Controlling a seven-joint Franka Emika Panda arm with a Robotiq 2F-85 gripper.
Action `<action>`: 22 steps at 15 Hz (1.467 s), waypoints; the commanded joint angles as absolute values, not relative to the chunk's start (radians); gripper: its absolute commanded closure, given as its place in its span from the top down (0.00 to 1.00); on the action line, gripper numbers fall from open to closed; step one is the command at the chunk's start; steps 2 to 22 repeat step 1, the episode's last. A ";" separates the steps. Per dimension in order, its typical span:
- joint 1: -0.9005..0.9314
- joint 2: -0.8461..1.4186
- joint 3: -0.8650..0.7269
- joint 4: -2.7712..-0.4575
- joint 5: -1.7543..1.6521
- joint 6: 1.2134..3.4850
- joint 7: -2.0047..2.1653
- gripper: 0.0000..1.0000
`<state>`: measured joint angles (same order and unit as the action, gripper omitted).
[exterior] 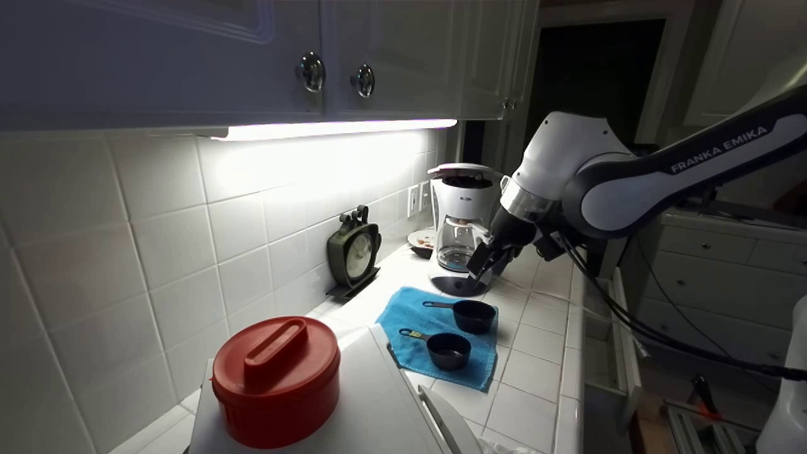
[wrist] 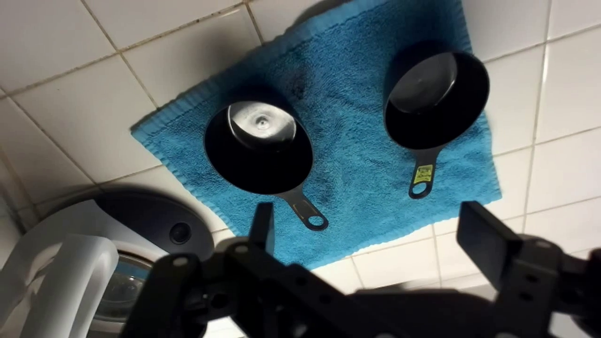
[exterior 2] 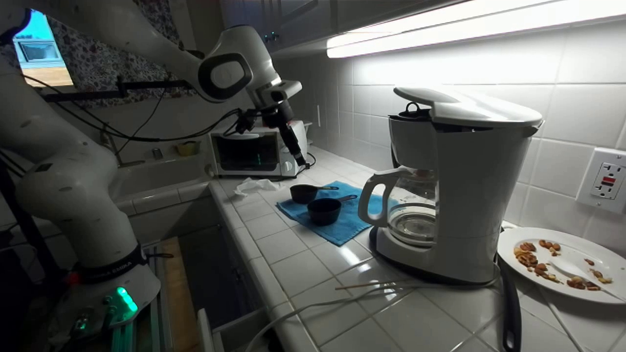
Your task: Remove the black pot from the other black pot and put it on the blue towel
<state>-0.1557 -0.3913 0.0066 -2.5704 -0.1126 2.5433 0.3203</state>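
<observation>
My fingers (wrist: 488, 241) were spread wide, with a broad gap between them, and pointed down at a slant. I held them in the air above the white-tiled worktop (exterior: 529, 372), and through the gap I looked onto the blue towel (wrist: 371, 202), which lay there slightly rumpled.

The black pot (wrist: 436, 94) with a yellow sticker (wrist: 424, 173) on its handle (wrist: 425, 157) rested on that towel, upright, its mouth facing up. The other black pot (wrist: 258, 148) stood on the towel too, just as upright, and blue cloth showed between the two, so they were side by side and apart. Both handles pointed toward the tiled wall (exterior: 164, 252). The stickered one stood nearer the toaster oven (exterior 2: 249, 152), its companion nearer the coffee maker (exterior 2: 464, 195). My fingers were clear of both.

On top of the toaster oven, in an exterior view, sat a red lidded container (exterior: 277, 378). A dark green case (exterior: 338, 258) with a round dial (exterior: 360, 255) stood against the wall, and the lamp (exterior: 340, 129) below the cabinets (exterior: 391, 44) was lit. In an exterior view, a crumpled white sheet (exterior 2: 255, 186) lay just beside the toaster oven. A plate (exterior 2: 572, 249) of brown nut-like pieces (exterior 2: 525, 259) lay just beside the coffee maker, whose lid (exterior 2: 489, 108) stood partly raised and whose glass carafe (exterior 2: 413, 210) sat in its place.
</observation>
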 commanded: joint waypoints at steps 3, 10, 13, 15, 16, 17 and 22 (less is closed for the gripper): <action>-0.169 -0.434 0.023 -2.607 -0.120 2.550 0.342 1.00; -0.169 -0.434 0.023 -2.607 -0.120 2.550 0.342 1.00; -0.169 -0.434 0.023 -2.607 -0.120 2.550 0.342 1.00; -0.169 -0.434 0.023 -2.607 -0.120 2.550 0.342 1.00; -0.169 -0.434 0.023 -2.607 -0.120 2.550 0.342 1.00; -0.169 -0.434 0.023 -2.607 -0.120 2.550 0.342 1.00; -0.169 -0.434 0.023 -2.607 -0.120 2.550 0.342 1.00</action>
